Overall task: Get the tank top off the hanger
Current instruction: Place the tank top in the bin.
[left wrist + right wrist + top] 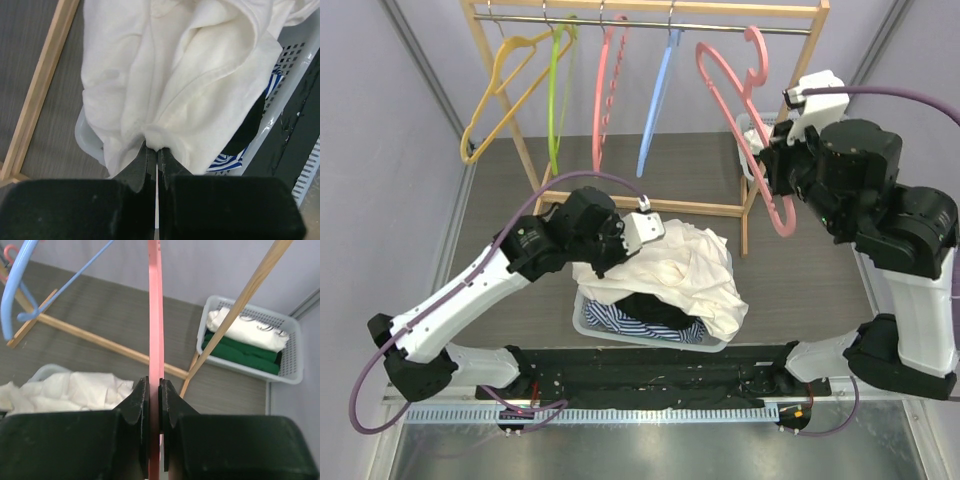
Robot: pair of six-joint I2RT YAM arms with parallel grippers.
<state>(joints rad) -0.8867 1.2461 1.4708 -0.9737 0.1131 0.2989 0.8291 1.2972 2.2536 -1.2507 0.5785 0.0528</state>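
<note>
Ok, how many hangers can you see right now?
5. Four hang on the rail, left to right: yellow, green, pink, blue. A second pink hanger is off the rail, clamped in the right jaws. None looks hidden.

You have the tank top (pixel 690 275) heaped on the laundry basket (pixel 290 75), just in front of the rack (pixel 720 9), near its middle. Hanger (pixel 155 315) at the rack's right end. Second basket (pixel 295 355) sits behind that end post.

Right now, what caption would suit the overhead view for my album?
Left gripper pinches the white tank top over a basket; right gripper grips the bare pink hanger.
</note>
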